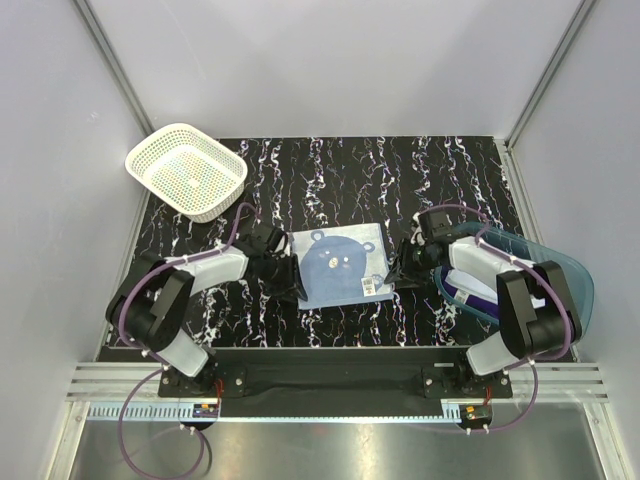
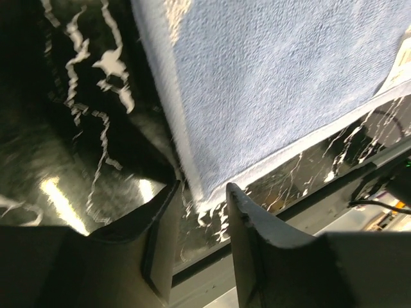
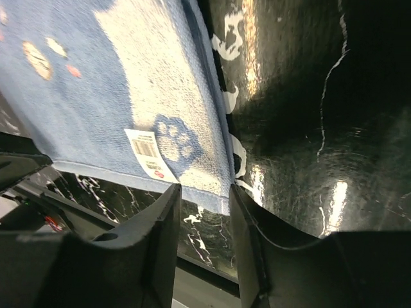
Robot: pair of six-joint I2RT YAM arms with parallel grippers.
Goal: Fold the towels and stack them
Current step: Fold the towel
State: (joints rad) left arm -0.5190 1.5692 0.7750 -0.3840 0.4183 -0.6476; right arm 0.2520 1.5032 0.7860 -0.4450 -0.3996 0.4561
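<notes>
The blue towel (image 1: 340, 265) lies flat on the table (image 1: 330, 180) at mid-frame. The left gripper (image 2: 202, 192) is at its lower-left corner and the right gripper (image 3: 204, 192) at its lower-right corner. Each has its jaws partly apart, with the corner loose in the gap and nothing gripped.

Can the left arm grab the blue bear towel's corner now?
Probably yes. The light blue cloth towel with the bear face lies flat, its corner right at the tips of the left arm's open jaws, with nothing in between.
</notes>
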